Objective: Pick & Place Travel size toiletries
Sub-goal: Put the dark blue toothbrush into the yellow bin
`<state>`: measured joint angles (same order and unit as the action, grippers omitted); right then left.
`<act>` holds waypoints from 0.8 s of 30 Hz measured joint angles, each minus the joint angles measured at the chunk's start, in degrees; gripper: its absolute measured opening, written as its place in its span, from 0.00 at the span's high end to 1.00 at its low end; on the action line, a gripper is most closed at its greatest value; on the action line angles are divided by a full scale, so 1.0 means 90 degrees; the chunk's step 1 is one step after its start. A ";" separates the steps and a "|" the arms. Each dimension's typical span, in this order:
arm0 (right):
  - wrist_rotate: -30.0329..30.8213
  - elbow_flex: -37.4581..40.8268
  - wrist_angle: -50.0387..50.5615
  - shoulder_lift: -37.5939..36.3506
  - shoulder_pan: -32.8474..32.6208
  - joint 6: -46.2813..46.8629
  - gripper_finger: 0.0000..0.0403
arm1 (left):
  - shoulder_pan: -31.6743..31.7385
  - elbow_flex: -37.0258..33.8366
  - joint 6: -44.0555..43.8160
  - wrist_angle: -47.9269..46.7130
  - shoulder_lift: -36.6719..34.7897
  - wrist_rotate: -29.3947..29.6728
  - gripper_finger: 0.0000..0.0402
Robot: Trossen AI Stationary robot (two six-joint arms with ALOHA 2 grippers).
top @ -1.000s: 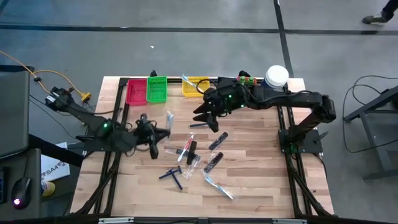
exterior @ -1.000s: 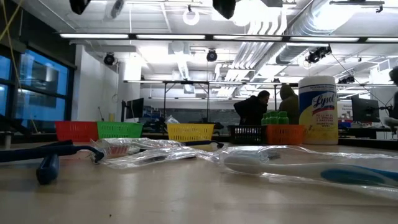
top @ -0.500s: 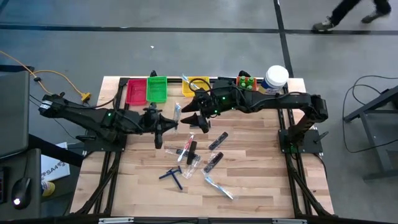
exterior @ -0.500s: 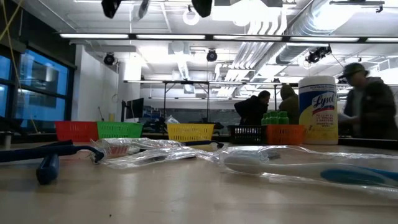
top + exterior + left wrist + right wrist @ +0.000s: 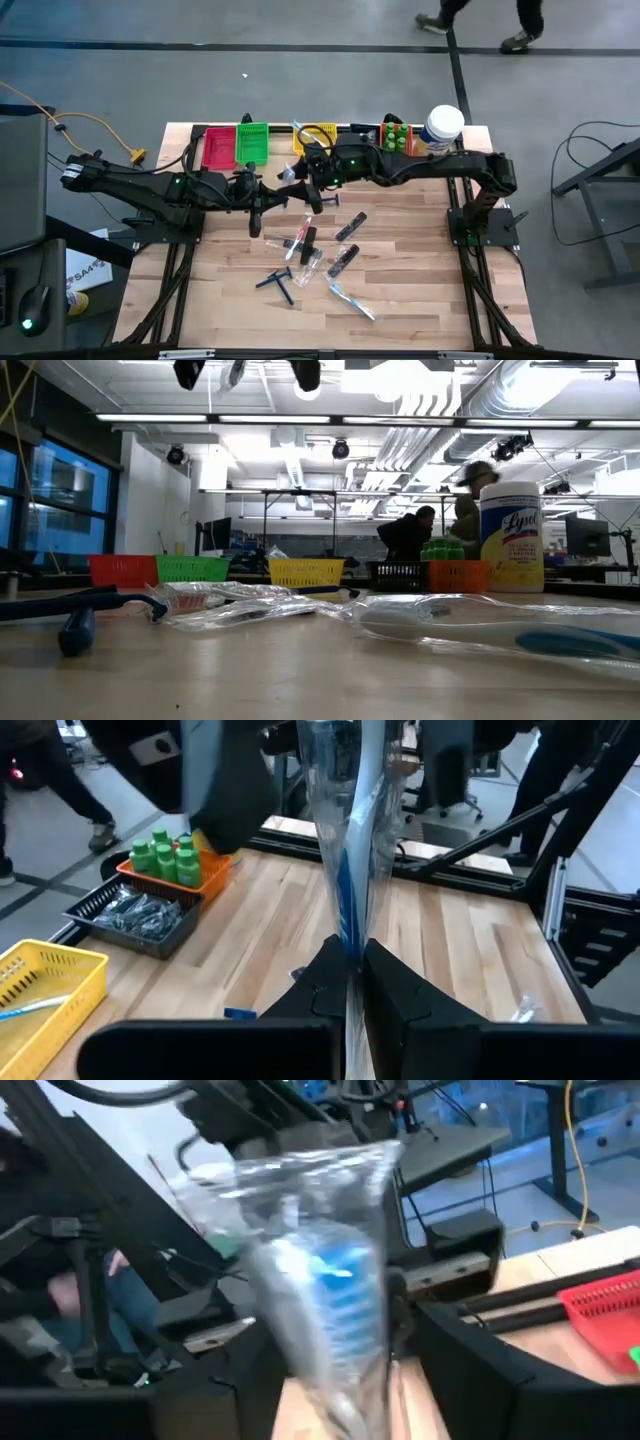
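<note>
Wrapped toothbrush [image 5: 345, 840] pinched in left claw [image 5: 352, 982], right claw [image 5: 305, 187] alongside.

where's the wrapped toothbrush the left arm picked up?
High view: the wrapped toothbrush is held above the table's far-middle, pinched in the left gripper, with the right gripper right beside it, near the yellow bin.

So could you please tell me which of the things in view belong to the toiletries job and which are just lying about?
Part of the job:
- wrapped toothbrush, pinched in the left gripper, with the right gripper close by
- blue razor
- black tubes
- green bottles in the orange bin
- red bin, green bin and yellow bin

Just lying about:
- white jar
</note>
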<state>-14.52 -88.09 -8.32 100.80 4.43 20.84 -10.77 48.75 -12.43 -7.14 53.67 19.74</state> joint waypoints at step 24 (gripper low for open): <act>-0.0269 0.0000 0.0528 -0.0164 0.0337 0.0038 0.98 | -0.0010 0.0007 -0.0404 -0.0228 -0.0196 0.0596 0.49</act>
<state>-16.93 -88.09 -3.57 99.32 7.47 21.18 -10.86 48.82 -16.06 -9.19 51.90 25.11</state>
